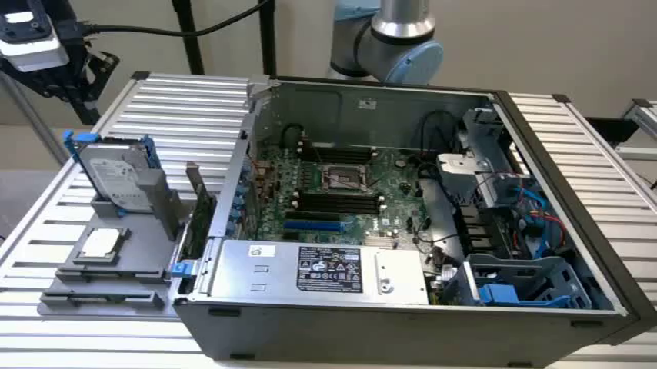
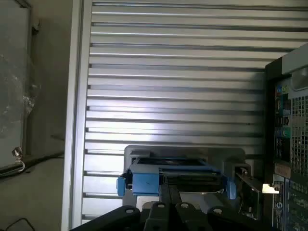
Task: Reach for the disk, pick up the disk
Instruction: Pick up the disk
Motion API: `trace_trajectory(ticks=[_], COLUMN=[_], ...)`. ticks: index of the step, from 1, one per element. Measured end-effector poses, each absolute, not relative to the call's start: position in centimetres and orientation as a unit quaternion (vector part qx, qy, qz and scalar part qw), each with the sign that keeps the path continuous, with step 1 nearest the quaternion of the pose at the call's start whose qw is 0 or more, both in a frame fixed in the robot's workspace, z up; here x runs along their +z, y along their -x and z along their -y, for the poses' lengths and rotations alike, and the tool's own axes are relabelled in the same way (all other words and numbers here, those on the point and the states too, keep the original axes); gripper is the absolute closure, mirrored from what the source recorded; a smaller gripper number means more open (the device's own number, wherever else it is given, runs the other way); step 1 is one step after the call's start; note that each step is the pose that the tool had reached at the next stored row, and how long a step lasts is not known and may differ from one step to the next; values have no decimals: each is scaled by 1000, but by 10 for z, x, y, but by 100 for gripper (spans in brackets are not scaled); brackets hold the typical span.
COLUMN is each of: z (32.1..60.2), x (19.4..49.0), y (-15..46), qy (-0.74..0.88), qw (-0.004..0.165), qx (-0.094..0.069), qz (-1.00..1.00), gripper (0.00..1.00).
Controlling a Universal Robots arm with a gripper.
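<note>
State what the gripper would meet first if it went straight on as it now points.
Most likely the disk, its blue-framed edge directly ahead of the gripper; depth is unclear.

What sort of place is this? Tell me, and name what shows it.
Likely a robotics lab bench for computer assembly: an open computer case lies on a slatted metal table, a robot arm rises behind it, and a disk stands upright in a grey holder beside it.
</note>
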State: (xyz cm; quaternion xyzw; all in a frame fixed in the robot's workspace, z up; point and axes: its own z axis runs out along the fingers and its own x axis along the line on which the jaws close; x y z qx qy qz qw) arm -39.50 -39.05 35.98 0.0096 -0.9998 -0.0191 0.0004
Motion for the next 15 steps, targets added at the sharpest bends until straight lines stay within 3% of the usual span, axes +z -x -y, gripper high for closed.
trace_trajectory(ticks=[15], z=[391], x=[360], y=[396], qy=[-9], qw=[1], qx=[-19], qz=[1000], gripper=[89])
